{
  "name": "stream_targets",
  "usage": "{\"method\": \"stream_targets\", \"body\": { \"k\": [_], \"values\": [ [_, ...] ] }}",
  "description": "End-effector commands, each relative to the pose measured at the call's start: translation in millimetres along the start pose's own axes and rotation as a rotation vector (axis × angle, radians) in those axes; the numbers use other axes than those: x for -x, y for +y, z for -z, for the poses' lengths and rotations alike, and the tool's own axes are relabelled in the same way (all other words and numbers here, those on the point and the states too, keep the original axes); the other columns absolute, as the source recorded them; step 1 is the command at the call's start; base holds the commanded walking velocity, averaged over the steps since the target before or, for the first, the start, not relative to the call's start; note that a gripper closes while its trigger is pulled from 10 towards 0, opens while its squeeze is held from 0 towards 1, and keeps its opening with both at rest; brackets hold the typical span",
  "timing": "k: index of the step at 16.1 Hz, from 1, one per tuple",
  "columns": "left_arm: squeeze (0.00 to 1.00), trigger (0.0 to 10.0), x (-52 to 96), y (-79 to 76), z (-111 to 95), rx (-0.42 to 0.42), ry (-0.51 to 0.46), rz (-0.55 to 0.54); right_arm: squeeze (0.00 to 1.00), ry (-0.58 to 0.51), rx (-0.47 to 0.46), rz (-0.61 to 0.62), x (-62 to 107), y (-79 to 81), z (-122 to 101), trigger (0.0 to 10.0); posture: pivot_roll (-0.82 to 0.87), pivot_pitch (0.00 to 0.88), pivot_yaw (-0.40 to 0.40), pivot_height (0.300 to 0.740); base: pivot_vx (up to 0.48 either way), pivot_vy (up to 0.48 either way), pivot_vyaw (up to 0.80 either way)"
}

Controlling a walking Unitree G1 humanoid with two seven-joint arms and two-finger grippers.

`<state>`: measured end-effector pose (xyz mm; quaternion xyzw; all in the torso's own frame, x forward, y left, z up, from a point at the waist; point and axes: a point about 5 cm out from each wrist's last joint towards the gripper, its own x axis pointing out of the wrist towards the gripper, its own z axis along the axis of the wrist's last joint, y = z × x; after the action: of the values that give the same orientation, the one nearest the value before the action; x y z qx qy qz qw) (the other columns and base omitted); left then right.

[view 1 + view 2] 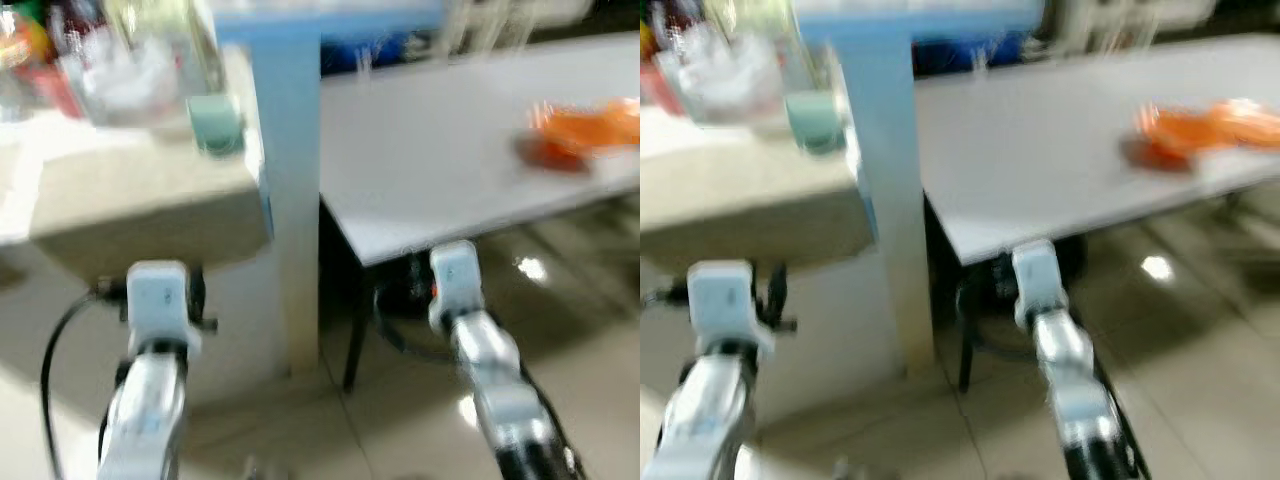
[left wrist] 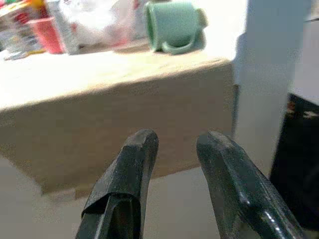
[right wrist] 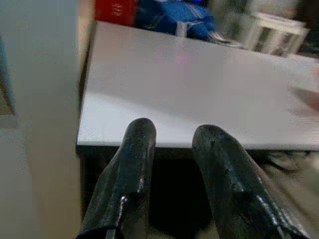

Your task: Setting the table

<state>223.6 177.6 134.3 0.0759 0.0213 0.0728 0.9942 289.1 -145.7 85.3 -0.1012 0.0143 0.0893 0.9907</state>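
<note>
Mug (image 2: 172,26) sideways — mouth toward clutter

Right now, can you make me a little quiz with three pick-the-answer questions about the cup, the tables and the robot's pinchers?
1. Where does the green mug stand?
A. on the beige counter
B. on the white table
C. on the floor

2. What colour is the thing lying on the white table?
A. purple
B. orange
C. black

3. How do the fingers of the left gripper stand?
A. shut on the mug
B. shut on a spoon
C. apart, holding nothing

Answers:
1. A: the mug sits near the counter's corner, beside the pale blue pillar.
2. B: the blurred orange item lies at the table's far right; what it is cannot be made out.
3. C: a gap shows between the two black fingers, and the right gripper looks the same.
</note>
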Motion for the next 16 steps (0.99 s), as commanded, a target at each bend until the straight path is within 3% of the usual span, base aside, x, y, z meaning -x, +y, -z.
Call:
{"method": "stream_targets", "body": {
  "k": [1, 13, 16],
  "values": [
    [0.0, 10.0, 1.0, 0.9, 0, -0.006, 0.004, -0.008, 0.0, -0.011, 0.004, -0.008, -2.3, 0.7, -3, 10.0, -0.03, 0.026, 0.024, 0.74, 0.0, 0.0, 0.76],
    [0.0, 10.0, -4.1, 1.1, 1, -0.047, 0.017, -0.036, 0.0, -0.017, 0.002, -0.017, -9.0, 0.9, -3, 10.0, -0.02, 0.026, 0.02, 0.74, 0.0, 0.0, 0.76],
    [0.0, 10.0, -9.5, 5.4, 1, -0.055, 0.008, -0.059, 0.0, 0.013, 0.001, -0.027, -19.9, 6.4, -5, 10.0, -0.01, 0.017, 0.014, 0.74, 0.0, 0.0, 0.0]
  ]
}}
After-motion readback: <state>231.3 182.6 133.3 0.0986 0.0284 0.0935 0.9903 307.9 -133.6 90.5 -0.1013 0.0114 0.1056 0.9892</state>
